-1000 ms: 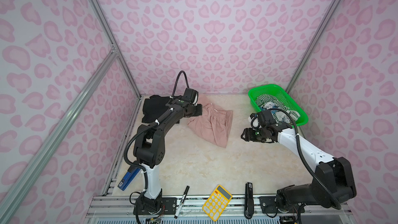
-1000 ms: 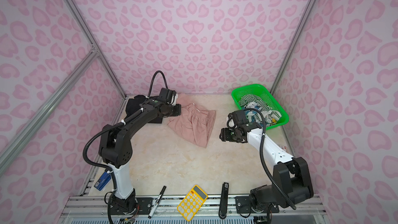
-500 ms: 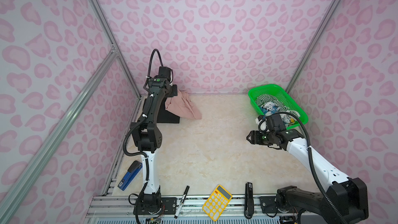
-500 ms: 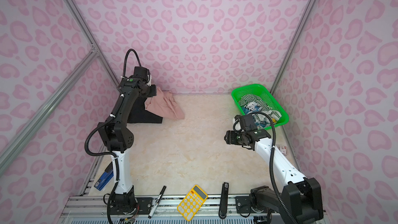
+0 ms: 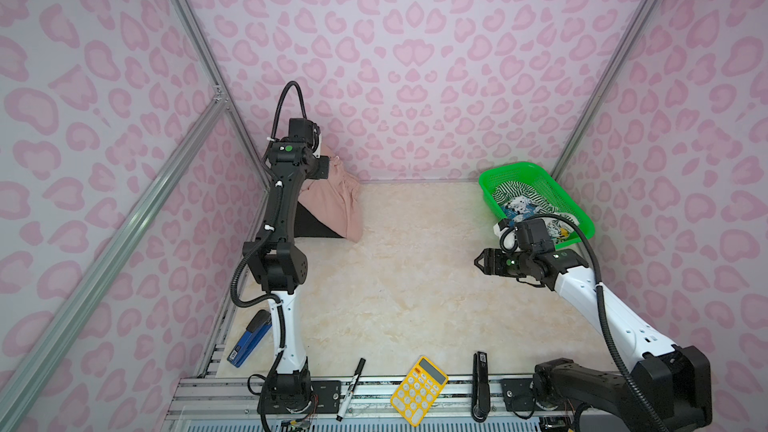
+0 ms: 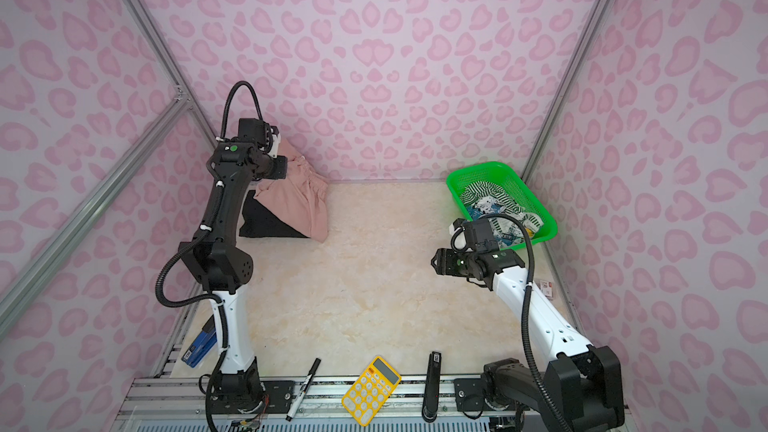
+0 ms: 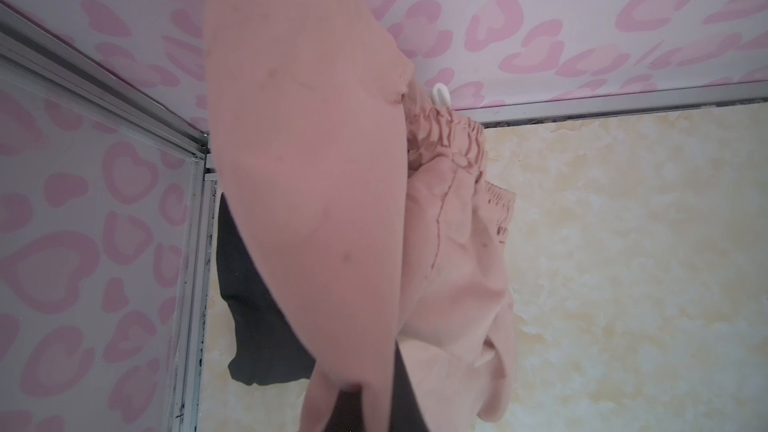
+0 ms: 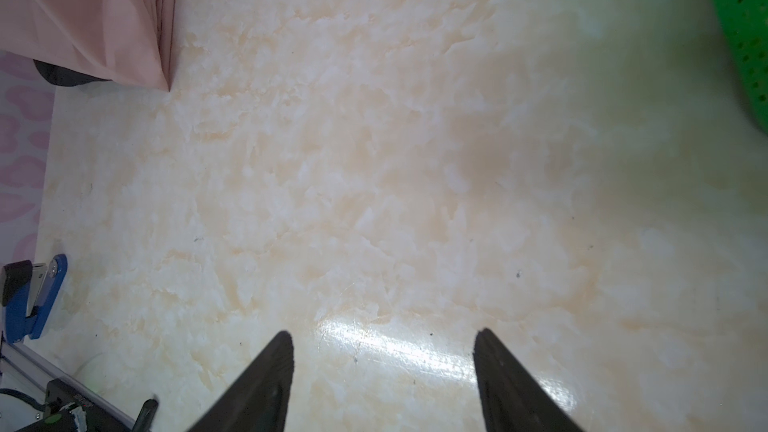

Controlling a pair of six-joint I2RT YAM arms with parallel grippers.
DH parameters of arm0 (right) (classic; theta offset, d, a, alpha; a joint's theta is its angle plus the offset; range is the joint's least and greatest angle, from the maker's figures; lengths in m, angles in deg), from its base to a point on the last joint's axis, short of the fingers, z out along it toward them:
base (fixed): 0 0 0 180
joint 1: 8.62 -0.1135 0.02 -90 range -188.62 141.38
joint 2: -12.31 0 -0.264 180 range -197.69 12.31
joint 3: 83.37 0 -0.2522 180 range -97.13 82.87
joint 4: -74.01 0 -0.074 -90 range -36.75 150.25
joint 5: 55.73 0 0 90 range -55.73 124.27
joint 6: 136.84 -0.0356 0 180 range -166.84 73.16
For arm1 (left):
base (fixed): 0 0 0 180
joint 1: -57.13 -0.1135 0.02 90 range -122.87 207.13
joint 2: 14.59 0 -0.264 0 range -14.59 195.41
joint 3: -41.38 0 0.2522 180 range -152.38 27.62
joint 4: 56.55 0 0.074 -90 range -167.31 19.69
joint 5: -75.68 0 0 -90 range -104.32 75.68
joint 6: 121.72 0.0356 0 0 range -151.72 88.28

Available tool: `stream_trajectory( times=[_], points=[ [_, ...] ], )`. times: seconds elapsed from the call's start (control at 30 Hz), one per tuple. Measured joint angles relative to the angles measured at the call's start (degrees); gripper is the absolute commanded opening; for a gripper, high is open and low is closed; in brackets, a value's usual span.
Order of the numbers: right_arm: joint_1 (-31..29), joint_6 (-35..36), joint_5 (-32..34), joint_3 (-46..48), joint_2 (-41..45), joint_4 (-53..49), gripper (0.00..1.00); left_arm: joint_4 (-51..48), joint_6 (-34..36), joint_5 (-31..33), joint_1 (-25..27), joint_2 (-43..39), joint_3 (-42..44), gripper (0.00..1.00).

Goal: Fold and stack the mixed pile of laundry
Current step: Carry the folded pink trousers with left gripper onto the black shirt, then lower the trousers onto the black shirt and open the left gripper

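Note:
The dusty-pink shorts (image 5: 332,205) (image 6: 299,205) hang from my left gripper (image 5: 326,168) (image 6: 281,168), which is raised in the back left corner and shut on them. Their lower end drapes over the folded black garment (image 5: 318,228) (image 6: 266,224) on the table. In the left wrist view the pink shorts (image 7: 316,201) cover the fingers, and the black garment (image 7: 257,326) lies below. A striped piece (image 5: 517,192) and a blue-white printed piece (image 5: 517,206) lie in the green basket (image 5: 511,168). My right gripper (image 5: 478,261) (image 6: 433,261) (image 8: 382,338) hovers open over bare table, holding nothing.
Along the front edge lie a yellow calculator (image 5: 419,390), a black marker (image 5: 351,386) and a black tool (image 5: 480,384). A blue stapler (image 5: 249,338) (image 8: 37,297) sits front left. Pink patterned walls close in the back and both sides.
The left arm lifted the pink shorts off the table and carried them to the back left corner over the black garment. The right arm barely moved, still open.

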Motion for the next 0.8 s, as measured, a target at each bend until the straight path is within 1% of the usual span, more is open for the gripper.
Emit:
stream_trajectory(
  times=[0.1, 0.2, 0.27, 0.3, 0.33, 0.37, 0.4, 0.43, 0.5, 0.53, 0.6, 0.7, 0.8],
  points=[
    [0.0, -0.35, -0.81, -0.09, 0.0, 0.09, 0.69, 1.22, 0.13, 0.42, -2.47, -0.09, 2.43, 0.03],
    [0.0, -0.44, -1.07, -0.37, 0.0, 0.04, 0.69, 1.81, -0.09, 1.27, -5.6, 2.56, 4.13, 0.03],
    [0.0, -0.44, -1.14, -0.52, 0.17, 0.07, 0.69, 2.51, -1.01, 1.46, -7.91, 5.29, 4.33, 0.08],
    [0.0, -0.44, -1.16, -0.55, 0.35, 0.0, 0.69, 2.62, -1.86, 1.68, -9.2, 6.8, 4.46, 0.14],
    [0.0, -0.42, -1.18, -0.66, 0.55, -0.11, 0.69, 2.62, -2.49, 1.7, -10.38, 8.11, 4.5, 0.24],
    [0.0, -0.37, -1.18, -0.81, 0.76, -0.13, 0.69, 2.62, -3.26, 1.75, -11.34, 9.16, 4.52, 0.42],
    [0.0, -0.24, -1.18, -0.96, 1.07, -0.15, 0.69, 2.67, -3.98, 1.95, -12.41, 10.05, 4.52, 0.63],
    [0.0, -0.2, -1.14, -1.07, 1.4, -0.13, 0.69, 2.71, -5.07, 2.32, -13.31, 10.78, 4.52, 0.77],
    [0.0, 0.22, -0.96, -1.16, 2.12, -0.15, 0.69, 2.99, -6.51, 3.21, -14.25, 11.45, 4.52, 0.91],
    [0.0, 0.37, -0.79, -1.16, 2.51, -0.13, 0.69, 3.28, -6.97, 3.23, -14.45, 11.5, 4.57, 0.93],
    [0.0, 0.66, -0.61, -1.27, 3.15, -0.13, 0.69, 4.11, -8.46, 3.78, -14.45, 11.45, 4.57, 0.95],
    [0.0, 0.92, 0.48, -1.55, 3.93, -0.09, 0.69, 5.57, -9.18, 4.33, -14.45, 11.21, 5.42, 0.96],
    [0.0, 1.05, 3.74, -2.34, 4.81, -0.2, 0.7, 6.6, -10.45, 4.0, -14.29, 10.47, 8.59, 0.96]
  ],
)
